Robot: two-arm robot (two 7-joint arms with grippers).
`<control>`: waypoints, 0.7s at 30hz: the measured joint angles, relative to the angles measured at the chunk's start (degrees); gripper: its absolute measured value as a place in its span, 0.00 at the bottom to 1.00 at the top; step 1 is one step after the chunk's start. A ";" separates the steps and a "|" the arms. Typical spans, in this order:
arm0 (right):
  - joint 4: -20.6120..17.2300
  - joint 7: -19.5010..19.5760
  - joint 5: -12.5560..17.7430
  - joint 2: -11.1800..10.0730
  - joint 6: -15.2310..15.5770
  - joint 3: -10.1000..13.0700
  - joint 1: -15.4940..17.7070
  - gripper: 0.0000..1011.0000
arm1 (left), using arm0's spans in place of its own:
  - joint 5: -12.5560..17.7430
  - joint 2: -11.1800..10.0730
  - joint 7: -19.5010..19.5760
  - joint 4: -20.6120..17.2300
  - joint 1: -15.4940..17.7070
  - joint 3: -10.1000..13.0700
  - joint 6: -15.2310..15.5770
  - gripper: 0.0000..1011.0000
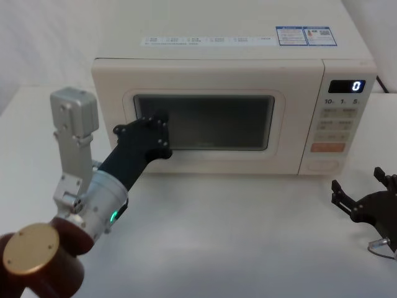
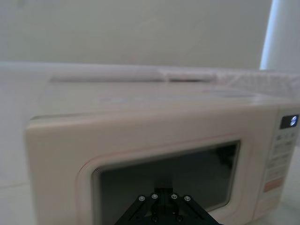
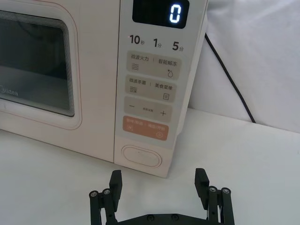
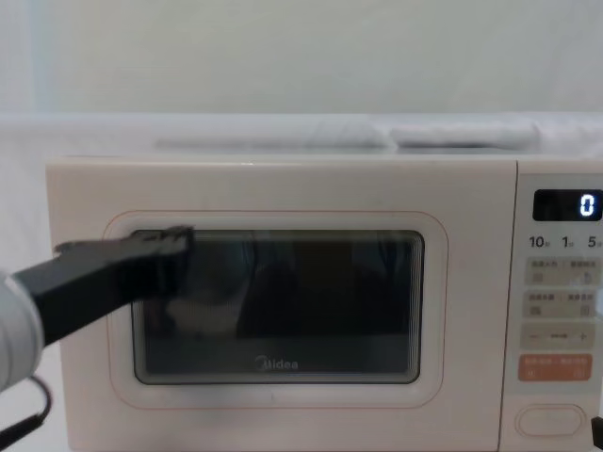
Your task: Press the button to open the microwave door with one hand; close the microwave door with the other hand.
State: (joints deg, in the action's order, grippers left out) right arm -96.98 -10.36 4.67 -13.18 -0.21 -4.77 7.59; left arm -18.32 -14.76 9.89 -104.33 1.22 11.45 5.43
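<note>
1. Head view: the microwave (image 1: 229, 112) sits across the upper centre of the frame on the white surface (image 1: 236, 236), its cream microwave door (image 1: 205, 118) looking flush and shut. My left gripper (image 1: 158, 127) is at the left part of the dark window, touching or nearly touching it; I cannot tell how its fingers stand. The right gripper (image 1: 366, 198) rests at the lower right of the frame, apart from the oven, fingers spread. I judge the risk is mine: if I push on with the left arm, the light oven could slide backwards.

2. Left wrist view: the door fills the lower half of the frame, window dark, thin pink outline around it. The gripper's tip sits at the bottom centre, close against the glass. A tilted push here could scrape the window.

3. Right wrist view: the button (image 3: 141, 156), a wide plain cream pill, sits low centre under the orange key (image 3: 145, 129). The right fingers (image 3: 116, 180) stand open below it, empty. I could hit the orange key by mistake.

4. Chest view: the Midea logo (image 4: 279, 363) sits at the bottom of the window, and the display (image 4: 568, 205) at the right edge reads 0. The door seems latched, so pressing the button again would undo that.
</note>
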 joint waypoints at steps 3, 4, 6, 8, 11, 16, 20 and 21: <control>0.00 0.00 0.00 0.00 0.00 0.00 0.00 0.99 | 0.92 -0.09 -0.67 0.38 -1.47 -0.80 -1.16 0.00; 0.00 0.00 0.00 0.00 0.00 0.00 0.00 0.99 | 1.50 -0.09 -1.06 0.65 -2.15 -1.20 -1.78 0.00; 0.00 0.00 0.00 0.00 0.00 0.00 0.00 0.99 | 2.01 -0.06 -1.37 0.95 -2.78 -1.68 -2.29 0.00; 0.00 0.00 0.00 0.00 0.00 0.00 0.00 0.99 | 2.32 0.03 -1.55 1.23 -3.28 -2.07 -2.60 0.00; 0.00 0.00 0.00 0.00 0.00 0.00 0.00 0.99 | 3.78 0.40 -2.48 2.31 -4.22 -3.08 -3.38 0.00; 0.00 0.00 0.00 0.00 0.00 0.00 0.00 0.99 | 4.27 1.40 -3.22 3.57 -5.15 -4.47 -3.59 0.01; 0.00 0.00 0.00 0.00 0.00 0.00 0.00 0.99 | 4.18 2.37 -3.31 4.53 -5.83 -5.61 -4.15 0.11; 0.00 0.00 0.00 0.00 0.00 0.00 0.00 0.99 | 4.17 2.52 -3.31 4.69 -5.94 -5.81 -4.30 0.13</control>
State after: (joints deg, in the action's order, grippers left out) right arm -96.98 -10.36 4.67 -13.18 -0.21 -4.77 7.59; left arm -14.15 -12.24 6.58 -99.65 -4.72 5.64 1.13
